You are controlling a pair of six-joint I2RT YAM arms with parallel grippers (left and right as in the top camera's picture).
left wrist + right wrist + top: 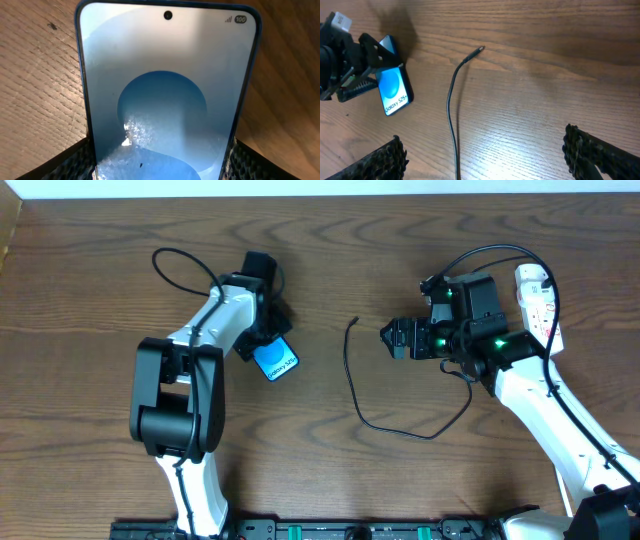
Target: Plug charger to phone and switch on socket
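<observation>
Two wrist views show left fingers (pixel 70 165) grasping the phone (pixel 165 100), right fingers (pixel 600 155) spread empty; only overhead shows the socket (pixel 540 305).

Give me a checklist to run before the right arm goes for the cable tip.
1. Phone clamped between the left fingers: ok.
2. Right gripper open and empty: ok.
3. Charger plug tip lying free, nothing over it: ok.
4. Tip seated in the phone: not ok, they are apart.
5. Phone's charging port turned toward the tip: cannot tell.
6. Socket switch position: cannot tell.
</observation>
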